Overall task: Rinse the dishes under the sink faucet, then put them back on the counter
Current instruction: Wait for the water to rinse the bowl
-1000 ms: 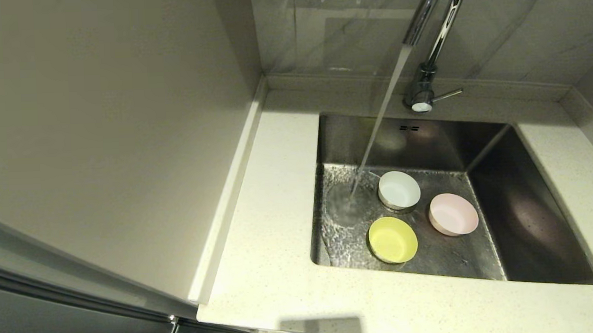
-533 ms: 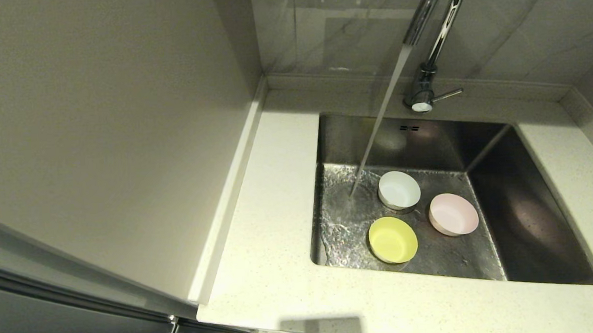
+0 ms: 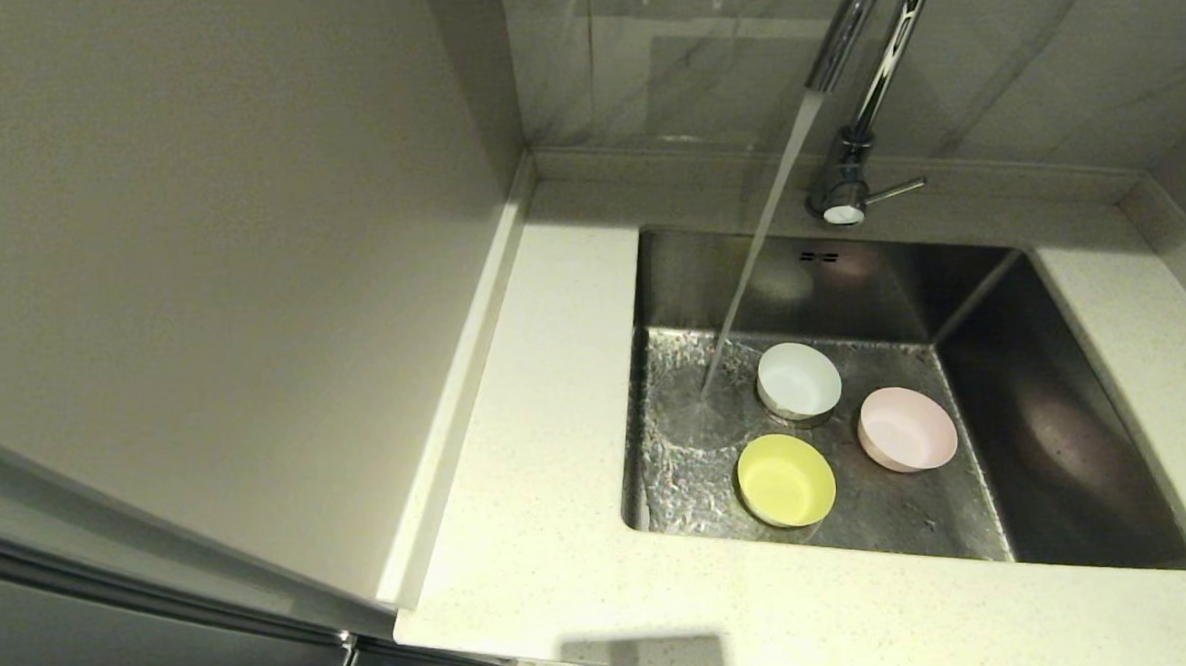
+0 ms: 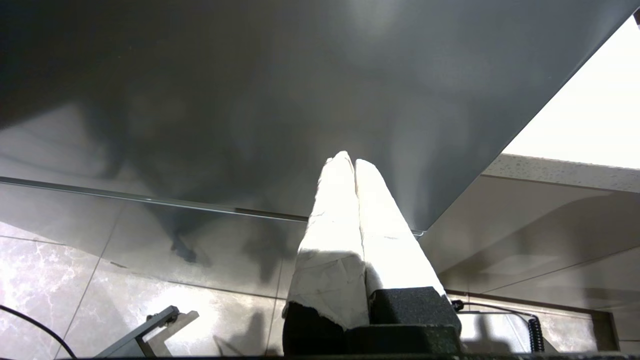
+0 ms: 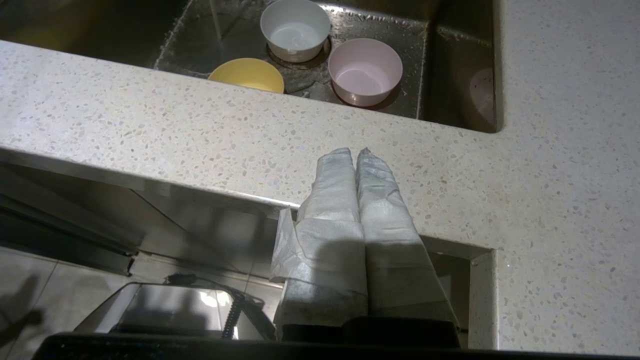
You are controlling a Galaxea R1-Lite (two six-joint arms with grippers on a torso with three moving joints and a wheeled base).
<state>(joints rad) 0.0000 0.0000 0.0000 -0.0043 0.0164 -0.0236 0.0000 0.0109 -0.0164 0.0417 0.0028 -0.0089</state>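
Speckled off-white stone is forming the counter (image 5: 150, 130), its front edge lying just under the right gripper (image 5: 356, 151), whose tape-wrapped fingers are pressing together, holding nothing. Beyond it, in the steel sink (image 3: 1057, 423), three smooth round bowls are sitting upright: the yellow bowl (image 3: 786, 480) nearest, the pink bowl (image 3: 906, 428) beside it, the white bowl (image 3: 798, 381) farthest. Water is streaming from the chrome faucet (image 3: 862, 81) onto the basin floor just beside the white bowl, and since a second ago only its ripple pattern is differing. Low by a dark cabinet, the left gripper (image 4: 354, 161) is pinching shut, empty.
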